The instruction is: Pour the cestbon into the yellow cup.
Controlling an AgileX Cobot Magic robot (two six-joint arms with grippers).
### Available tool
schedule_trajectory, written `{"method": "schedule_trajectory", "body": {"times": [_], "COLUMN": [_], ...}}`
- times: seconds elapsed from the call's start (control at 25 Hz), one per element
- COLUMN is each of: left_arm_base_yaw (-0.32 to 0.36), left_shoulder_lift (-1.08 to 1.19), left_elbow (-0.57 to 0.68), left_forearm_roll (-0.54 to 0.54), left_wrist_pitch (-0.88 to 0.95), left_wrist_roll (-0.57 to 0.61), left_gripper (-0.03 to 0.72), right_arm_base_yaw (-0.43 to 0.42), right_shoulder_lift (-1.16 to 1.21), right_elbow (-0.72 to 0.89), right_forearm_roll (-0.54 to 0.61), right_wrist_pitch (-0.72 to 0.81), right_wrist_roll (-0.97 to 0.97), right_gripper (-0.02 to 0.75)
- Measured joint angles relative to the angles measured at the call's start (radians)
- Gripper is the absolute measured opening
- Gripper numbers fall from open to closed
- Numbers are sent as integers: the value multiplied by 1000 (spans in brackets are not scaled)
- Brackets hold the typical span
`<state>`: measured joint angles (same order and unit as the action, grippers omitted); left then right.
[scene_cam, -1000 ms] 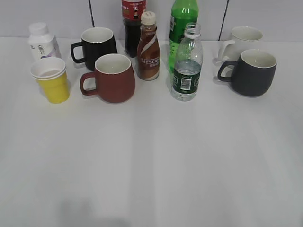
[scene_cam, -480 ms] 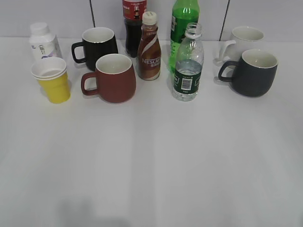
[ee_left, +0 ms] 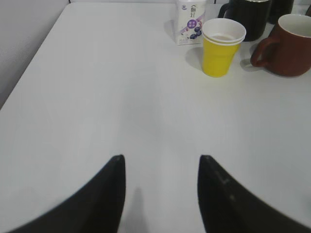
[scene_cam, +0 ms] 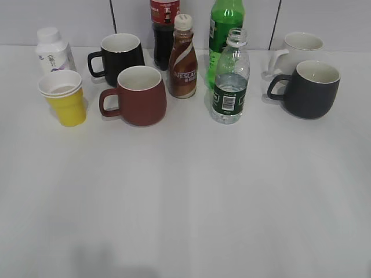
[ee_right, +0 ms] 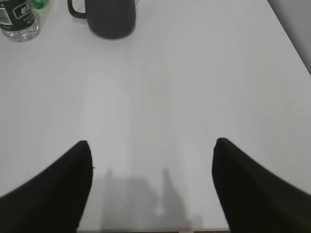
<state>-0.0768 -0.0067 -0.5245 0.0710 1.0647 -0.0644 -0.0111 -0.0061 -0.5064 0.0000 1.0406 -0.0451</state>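
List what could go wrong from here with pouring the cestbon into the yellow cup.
1. The cestbon stands uncapped among crowded bottles; a grasp could knock the Nescafe bottle or green bottle.
2. The yellow cup is small and probably light, far from the cestbon; carrying may spill.
3. The dark red mug beside it might be hit.

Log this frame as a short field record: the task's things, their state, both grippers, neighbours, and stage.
bottle: cestbon, upright, cap off, partly filled
cup: yellow cup, upright at far left, nothing poured into it as far as the views show
left gripper: left gripper, partly closed, over bare table, short of the cup
right gripper: right gripper, open, holding nothing
between bottle and cup: dark red mug, Nescafe bottle
stage: bottle not yet grasped
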Motion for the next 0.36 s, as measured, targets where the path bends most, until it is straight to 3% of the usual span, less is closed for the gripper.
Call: {"method": "schedule_trajectory", "body": {"times": [0.36], "left_arm_base_yaw": [0], "left_shoulder_lift": [0], "left_elbow": [0], "left_forearm_roll": [0], "left_wrist_pitch": [0], "left_wrist_roll": [0], "left_gripper": [369], "right_arm_base_yaw": [0], "right_shoulder_lift": [0], "right_elbow": [0], "right_forearm_roll": [0], "right_wrist_pitch": [0], "right_wrist_roll": [0], "right_gripper": [574]}}
